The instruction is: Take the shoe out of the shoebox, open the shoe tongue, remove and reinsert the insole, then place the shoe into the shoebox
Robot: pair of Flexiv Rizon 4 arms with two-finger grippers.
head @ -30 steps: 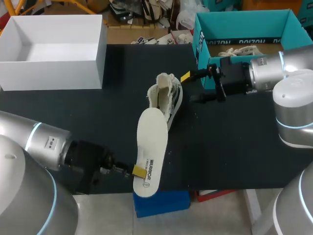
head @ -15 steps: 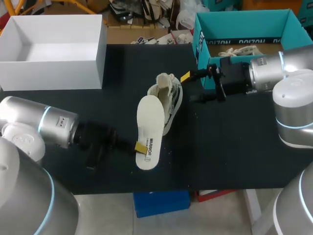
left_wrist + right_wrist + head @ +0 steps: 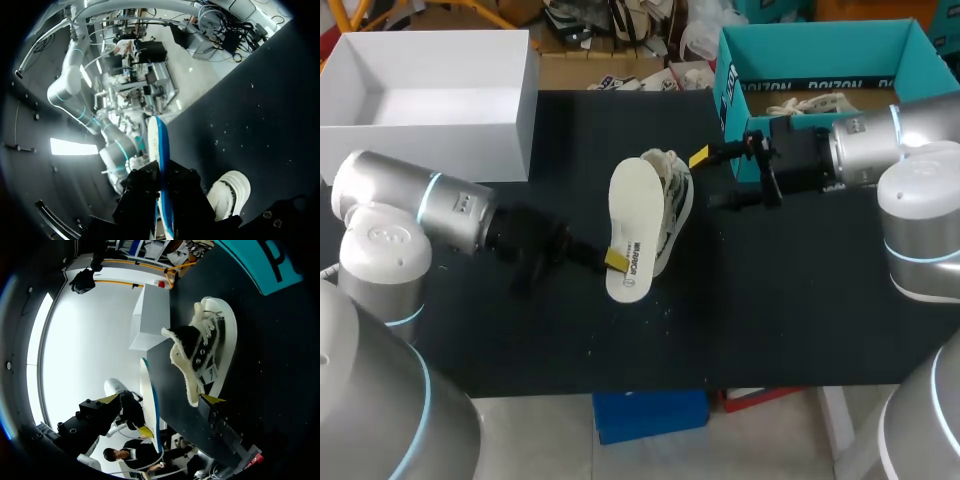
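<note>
A black-and-white shoe stands on its sole in the middle of the black table, its laces and fleecy lining spread open. In front of its opening hangs the white insole, with my left gripper shut on the near end. From the left wrist the insole shows edge-on with a blue underside, and the shoe's heel lies beside my fingers. My right gripper stands open just right of the shoe, holding nothing. From the right wrist I see the shoe and the insole ahead.
The teal shoebox stands at the back right, behind my right gripper, with a light-coloured item inside. A white open box stands at the back left. The table's front edge lies some way from the left gripper.
My left arm has carried the insole from beyond the table's front edge back towards the shoe. The right arm and the shoe have not moved.
</note>
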